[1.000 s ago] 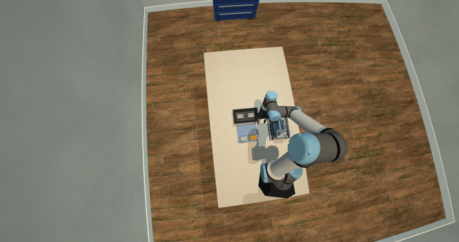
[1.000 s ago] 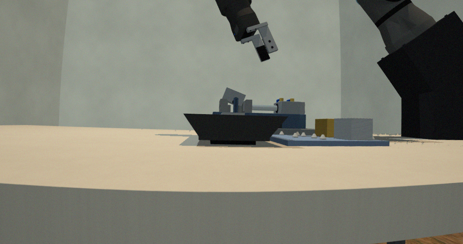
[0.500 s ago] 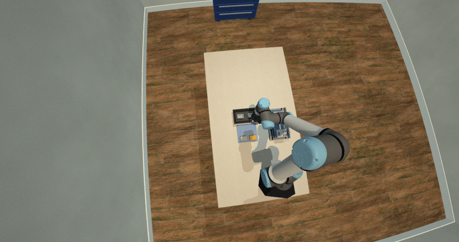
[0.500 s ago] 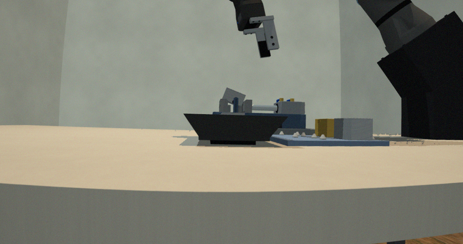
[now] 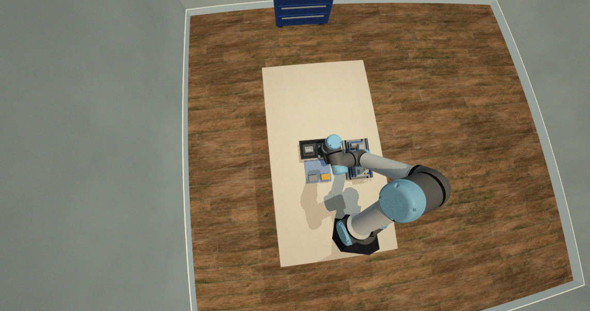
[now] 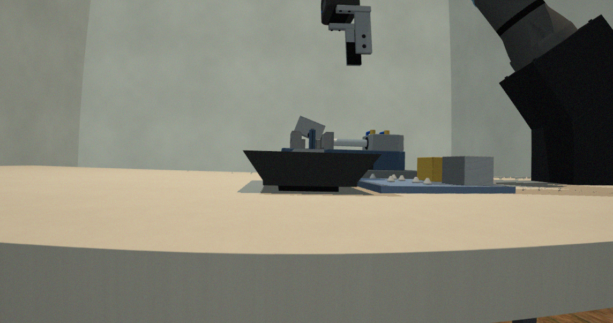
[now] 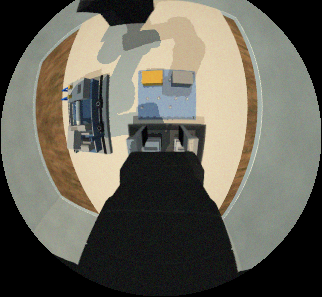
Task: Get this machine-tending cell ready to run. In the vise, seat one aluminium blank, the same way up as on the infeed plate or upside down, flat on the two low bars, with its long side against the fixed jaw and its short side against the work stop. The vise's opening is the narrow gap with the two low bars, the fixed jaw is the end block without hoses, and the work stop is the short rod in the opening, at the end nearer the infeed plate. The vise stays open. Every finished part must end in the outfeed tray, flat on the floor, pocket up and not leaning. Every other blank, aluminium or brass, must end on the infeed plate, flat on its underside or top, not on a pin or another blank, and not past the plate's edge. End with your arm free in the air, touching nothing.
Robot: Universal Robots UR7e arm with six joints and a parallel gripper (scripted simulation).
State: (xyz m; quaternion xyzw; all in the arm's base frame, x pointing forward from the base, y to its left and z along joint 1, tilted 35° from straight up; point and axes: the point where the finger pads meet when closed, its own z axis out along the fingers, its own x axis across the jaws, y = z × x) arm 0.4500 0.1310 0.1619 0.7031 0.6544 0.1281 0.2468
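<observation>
Claw (image 6: 354,59): fully spread, nothing between its fingers, pointing straight down and hanging high above the outfeed tray (image 6: 312,166), on the tray's side nearer the infeed plate (image 6: 433,187). Outfeed tray: black, sloped walls; the top view shows one finished part (image 5: 308,148) lying flat inside, pocket up, the rest of the tray floor hidden under the wrist. Infeed plate: blue, just beside the tray, toward the arm's base; carries one aluminium blank (image 6: 467,170) and one brass blank (image 6: 428,168), side by side and close together at the plate's far end from the tray, both flat, with small pins (image 6: 401,177) standing on the plate between them and the tray. Vise (image 6: 343,143): behind the tray in the exterior view; a grey block (image 6: 305,127) sits tilted in its opening, one corner raised, not flat on the low bars. Judgement: seating is unfinished, and the step in hand looks like travel toward either the tilted block or the aluminium blank. Handling note: come down vertically with the fingers wide, square to the block's long sides; grip across the narrow width near mid-length so it hangs level; if taking the aluminium blank, keep the fingers from nudging its brass neighbour; lift well above the pins before crossing.
</observation>
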